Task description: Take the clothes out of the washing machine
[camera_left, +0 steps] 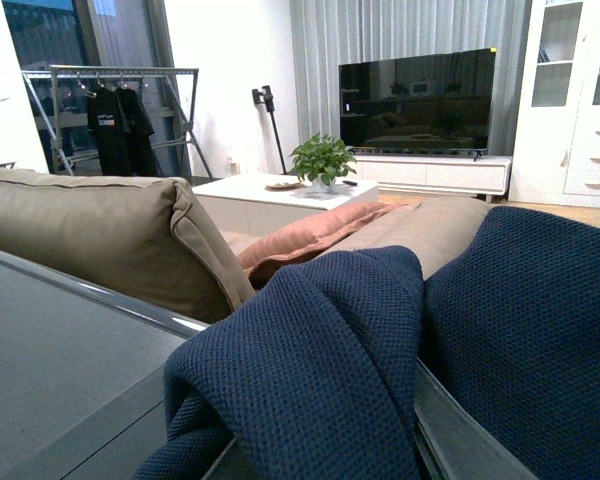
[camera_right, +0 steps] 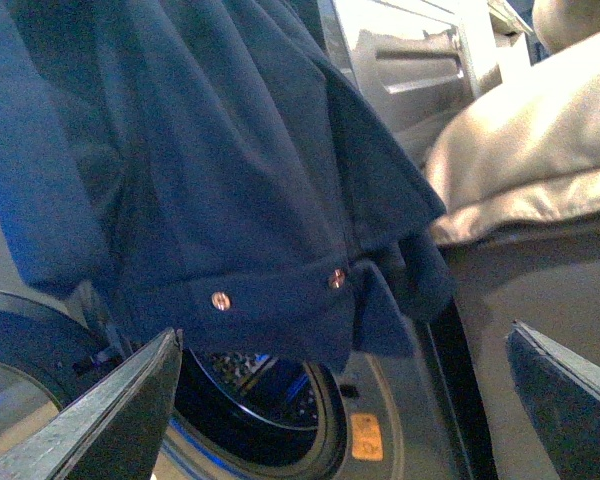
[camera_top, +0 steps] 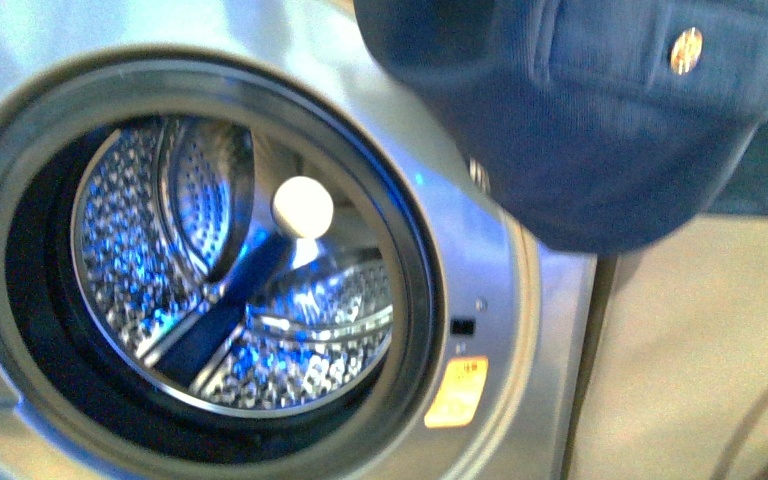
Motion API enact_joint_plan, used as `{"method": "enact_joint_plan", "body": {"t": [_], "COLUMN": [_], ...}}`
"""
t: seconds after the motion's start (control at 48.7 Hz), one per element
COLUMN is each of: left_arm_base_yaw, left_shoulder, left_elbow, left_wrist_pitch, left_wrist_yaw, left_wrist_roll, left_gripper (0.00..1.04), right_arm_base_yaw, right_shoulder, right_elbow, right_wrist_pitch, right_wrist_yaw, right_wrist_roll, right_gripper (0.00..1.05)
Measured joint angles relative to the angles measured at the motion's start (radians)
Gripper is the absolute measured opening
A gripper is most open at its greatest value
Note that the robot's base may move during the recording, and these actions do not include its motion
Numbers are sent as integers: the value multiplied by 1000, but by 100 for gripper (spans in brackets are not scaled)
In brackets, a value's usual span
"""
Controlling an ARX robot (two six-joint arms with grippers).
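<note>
Navy cloth fills the nearest part of the left wrist view: the garment lies in thick knitted folds right against the lens. I see both of the left gripper's fingers at the bottom of the view, clamped on the fabric. Beyond the folds I make out a tan sofa with a pink cushion lying on it. Farther off stand a white coffee table carrying a green plant, a dark television and a clothes rack. From the front view the garment hangs at 1 o'clock, outside the washing machine and overlapping the edge of its grey front, with a shiny snap button showing on the cloth. The drum sits toward 9 o'clock, its perforated steel lit blue, with a round white spot near its middle that I cannot identify. An orange sticker sits at 5 o'clock from the drum mouth. On the right wrist view, the right gripper has its fingers spread wide and closes on no cloth. The garment hangs beyond them in front of the machine, and its hem, with two snap buttons, is level with the rim of the drum mouth.
</note>
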Motion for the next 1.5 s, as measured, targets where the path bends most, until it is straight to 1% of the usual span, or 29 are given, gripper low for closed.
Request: {"method": "enact_joint_plan", "body": {"t": [0.185, 0.287, 0.533, 0.698, 0.8, 1.005, 1.231, 1.354, 1.498], "left_arm_base_yaw": [0, 0, 0, 0, 0, 0, 0, 0, 0], "left_shoulder": [0, 0, 0, 0, 0, 0, 0, 0, 0], "left_elbow": [0, 0, 0, 0, 0, 0, 0, 0, 0], "left_wrist_pitch": [0, 0, 0, 0, 0, 0, 0, 0, 0], "left_wrist_yaw": [0, 0, 0, 0, 0, 0, 0, 0, 0], "left_wrist_roll": [0, 0, 0, 0, 0, 0, 0, 0, 0], "left_gripper": [11, 11, 11, 11, 11, 11, 11, 11, 11], "right_arm_base_yaw": [87, 116, 197, 260, 311, 373, 432, 458, 475], "right_shoulder": [237, 340, 550, 625, 678, 751, 777, 775, 747], "right_elbow": [246, 373, 609, 703, 772, 838, 848, 843, 796], "right_wrist_pitch": [97, 110, 85, 63, 26, -32, -57, -18, 70], "right_wrist_yaw": [25, 22, -1, -30, -20, -1, -6, -33, -93], "right_wrist_roll": [-44, -68, -121, -127, -158, -201, -215, -183, -99], "right_gripper": [97, 97, 97, 97, 97, 97, 97, 97, 97]}}
